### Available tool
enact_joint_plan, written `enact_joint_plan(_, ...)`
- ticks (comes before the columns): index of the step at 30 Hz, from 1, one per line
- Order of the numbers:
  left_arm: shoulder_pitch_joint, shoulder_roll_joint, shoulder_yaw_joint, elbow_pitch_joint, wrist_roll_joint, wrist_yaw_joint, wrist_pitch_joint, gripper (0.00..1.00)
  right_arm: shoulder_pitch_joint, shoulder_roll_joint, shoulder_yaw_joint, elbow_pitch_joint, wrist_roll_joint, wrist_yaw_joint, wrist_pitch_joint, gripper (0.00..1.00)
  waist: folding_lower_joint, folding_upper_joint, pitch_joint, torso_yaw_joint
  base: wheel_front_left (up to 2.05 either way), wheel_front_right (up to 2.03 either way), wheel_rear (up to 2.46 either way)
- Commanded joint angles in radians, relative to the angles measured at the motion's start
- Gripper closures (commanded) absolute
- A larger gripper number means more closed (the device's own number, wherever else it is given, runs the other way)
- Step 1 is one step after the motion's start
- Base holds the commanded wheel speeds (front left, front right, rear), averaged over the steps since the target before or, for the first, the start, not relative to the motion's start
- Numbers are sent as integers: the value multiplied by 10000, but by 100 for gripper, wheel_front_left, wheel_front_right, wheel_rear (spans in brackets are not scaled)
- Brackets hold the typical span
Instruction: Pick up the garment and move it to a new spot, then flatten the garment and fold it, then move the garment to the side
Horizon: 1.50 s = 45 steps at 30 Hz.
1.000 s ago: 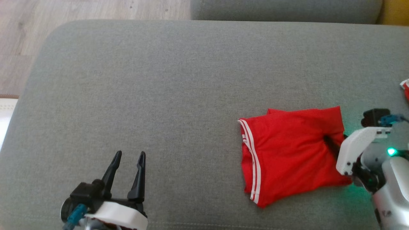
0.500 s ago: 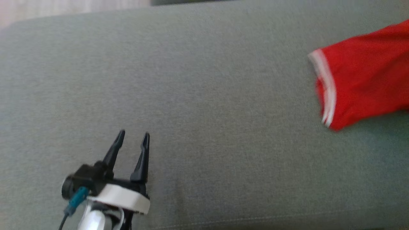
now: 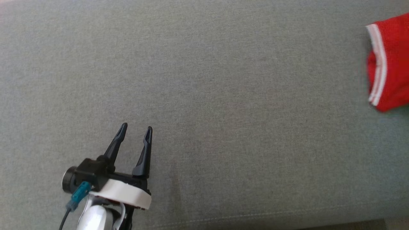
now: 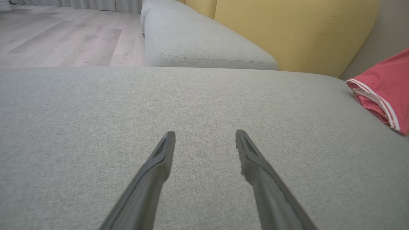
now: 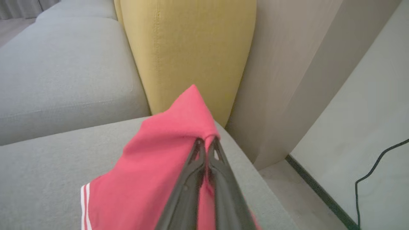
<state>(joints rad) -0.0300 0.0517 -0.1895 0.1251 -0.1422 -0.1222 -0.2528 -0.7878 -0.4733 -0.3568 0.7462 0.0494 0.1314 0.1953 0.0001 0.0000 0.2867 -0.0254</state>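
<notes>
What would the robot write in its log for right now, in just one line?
right gripper: shut on a raised fold of red garment | left gripper: open, empty, above grey cushion

Head view steeply down on grey cushion (image 3: 204, 80), both wrist views low, all sharing garment (image 3: 391, 60)

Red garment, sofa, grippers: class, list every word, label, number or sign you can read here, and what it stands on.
None can be read. The red garment carries only white stripes, no lettering; the grey cushion, yellow backrest and left gripper bear no visible marks.
</notes>
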Motion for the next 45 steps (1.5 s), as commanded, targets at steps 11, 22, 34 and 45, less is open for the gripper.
enact_joint_plan(11,32,-15,575,-450,-205,162,-90,0,998,1011,-657,-2004,-1964,-7,-2780,0,-1,0,-683,182,0,0,0)
enact_joint_plan(22,914,-15,1036,-36,-662,768,-90,0,6025,3016,1743,-6231,-729,-7,-2990,0,-1,0,-2208,424,0,0,0)
enact_joint_plan(34,1126,-15,1068,736,-505,896,-90,0,8535,4095,2478,-6018,-229,-7,-4109,0,-1,0,-2823,1144,0,0,0)
enact_joint_plan(45,1345,-8,549,1160,-653,581,2,100,9095,4316,2646,-4638,-220,0,-4391,100,-1,0,-2987,1139,0,0,0)
